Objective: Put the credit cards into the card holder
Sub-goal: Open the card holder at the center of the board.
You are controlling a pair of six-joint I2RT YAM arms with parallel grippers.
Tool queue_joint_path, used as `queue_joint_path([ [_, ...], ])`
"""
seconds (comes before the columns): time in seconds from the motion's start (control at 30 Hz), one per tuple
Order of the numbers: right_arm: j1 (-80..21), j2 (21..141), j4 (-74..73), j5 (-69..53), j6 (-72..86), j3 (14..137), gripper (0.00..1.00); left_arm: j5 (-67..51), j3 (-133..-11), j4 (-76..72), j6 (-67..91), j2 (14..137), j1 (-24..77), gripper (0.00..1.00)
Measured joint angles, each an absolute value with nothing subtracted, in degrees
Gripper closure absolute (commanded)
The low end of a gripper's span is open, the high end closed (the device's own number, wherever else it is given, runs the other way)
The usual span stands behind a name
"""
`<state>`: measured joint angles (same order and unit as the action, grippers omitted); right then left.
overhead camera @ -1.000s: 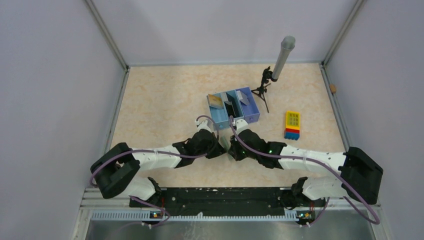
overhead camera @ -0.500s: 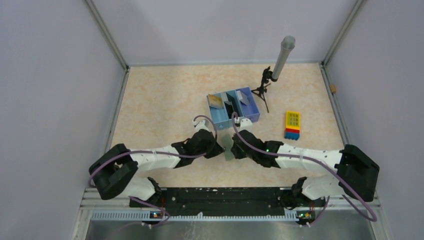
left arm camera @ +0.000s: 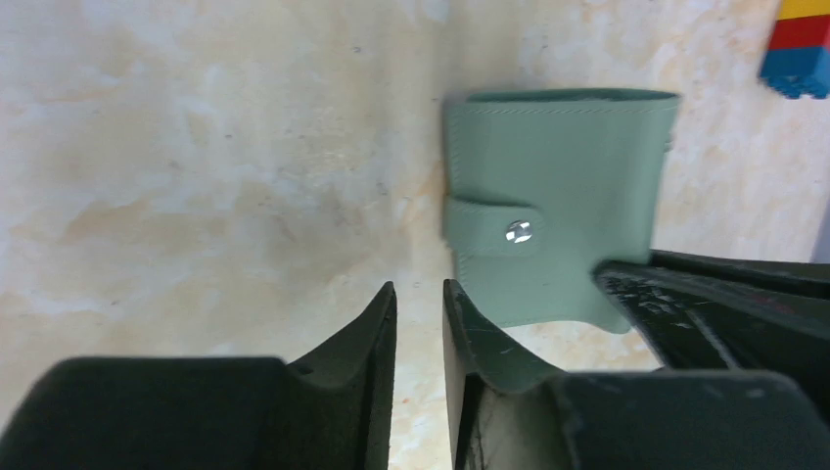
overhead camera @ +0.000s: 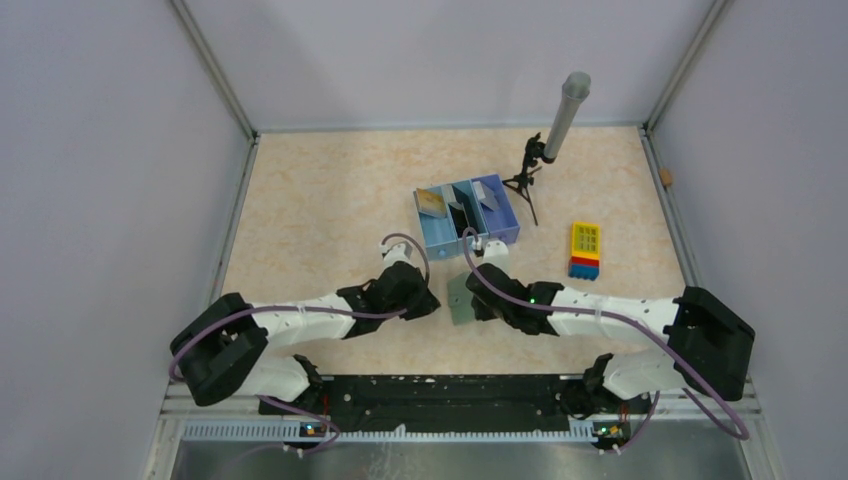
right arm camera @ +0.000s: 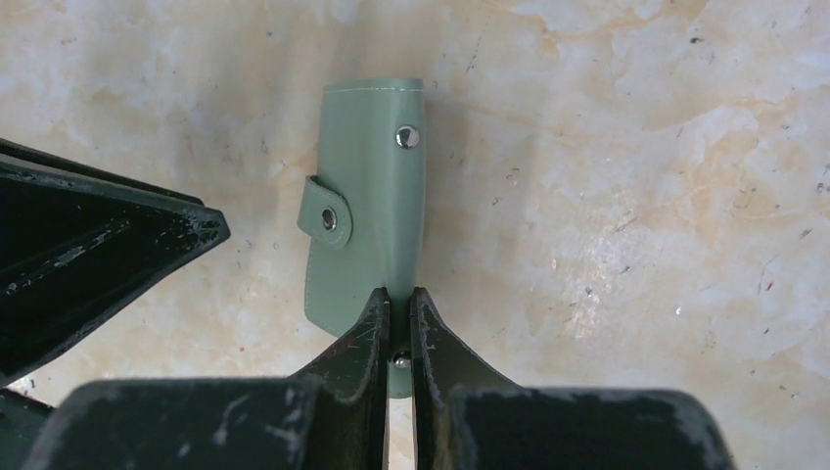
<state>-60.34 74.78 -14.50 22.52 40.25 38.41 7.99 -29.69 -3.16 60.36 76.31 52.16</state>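
From above, the card holder (overhead camera: pixel 459 299) is held over the marbled beige table (overhead camera: pixel 320 210), just in front of the blue tray (overhead camera: pixel 466 228) and between the two claws. The left gripper (overhead camera: pixel 432 304) sits just beside its left edge, while the right gripper (overhead camera: pixel 474 304) is at its right edge. Half a second earlier the left claw was hard against the holder. It has now drawn back, and more of the grey-green cover is exposed.

The left wrist camera shows what the overhead cannot. The left jaws stand a narrow slit apart with nothing between them, and the holder lies clear ahead of their tips. The holder's cover is smooth and matte with a stitched edge, and a rounded snap tab (left arm camera: pixel 486 229) carries a metal stud. A corner of stacked toy bricks (left arm camera: pixel 805 43) shows at the top right.

The right wrist camera alone reveals the grip. The right fingers (right arm camera: pixel 377 328) are pinched tight on the holder's near edge. The holder is folded shut and is held tilted above the table, with a second stud (right arm camera: pixel 407 136) near its far end.
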Motion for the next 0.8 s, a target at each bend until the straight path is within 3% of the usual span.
queue_joint_path([
  [0.1,-60.3,74.8,-14.2,21.5,40.2,38.2,1.00,6.9,-30.3,-4.2,57.3,76.3,52.2,0.54],
  [0.23,-60.3,73.6,-12.8,19.3,40.1,37.5,1.00,6.4,-32.8,-4.7,53.9,76.6,52.2,0.46],
  [0.63,-60.3,71.2,-10.7,15.8,38.5,36.0,1.00,1.9,-34.1,-8.6,52.5,81.4,52.2,0.45],
  [0.8,-60.3,71.2,-10.8,15.8,37.5,36.0,1.00,-0.2,-34.1,-9.6,53.3,82.4,52.2,0.49],
])
